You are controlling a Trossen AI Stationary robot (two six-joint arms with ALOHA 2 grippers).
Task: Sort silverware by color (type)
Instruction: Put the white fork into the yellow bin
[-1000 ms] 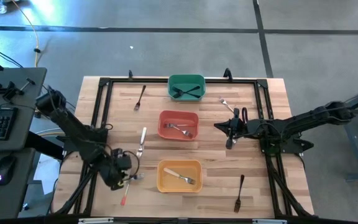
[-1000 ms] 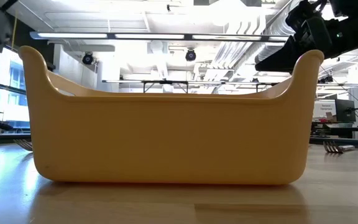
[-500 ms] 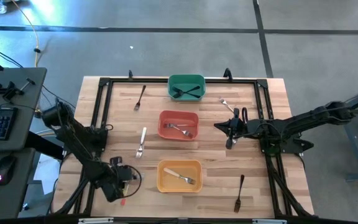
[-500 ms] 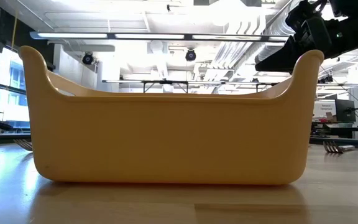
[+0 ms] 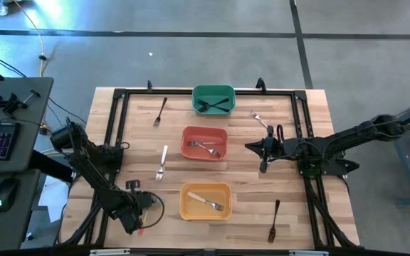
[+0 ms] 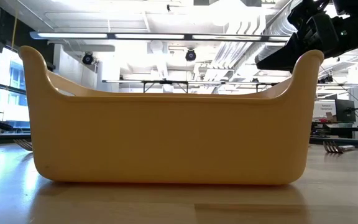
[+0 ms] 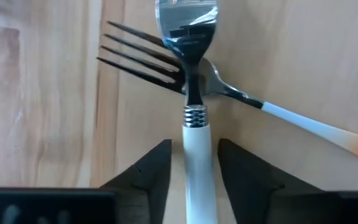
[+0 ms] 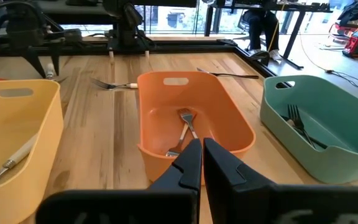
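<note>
Left tool (image 7: 191, 165): low at the desk's (image 5: 305, 213) near left corner, fingers narrowly spread either side of a white-handled fork (image 7: 189, 81) lying across an orange-tipped fork (image 7: 229, 93). Right tool (image 8: 201, 163): pressed closed, empty, hanging right of the red bin (image 5: 205, 143). Green bin (image 5: 213, 99), far; yellow bin (image 5: 206, 201), near; each holds cutlery.

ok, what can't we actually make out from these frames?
- Low view: the yellow bin fills the picture and hides most of the table and the bin's own contents.
- High view: the left claw covers the utensils beneath it.
- Left wrist view: the white-handled utensil has its handle end cut off by the picture's edge, between the claw's fingers.
- Right wrist view: the yellow bin's near side is cut off.
</note>
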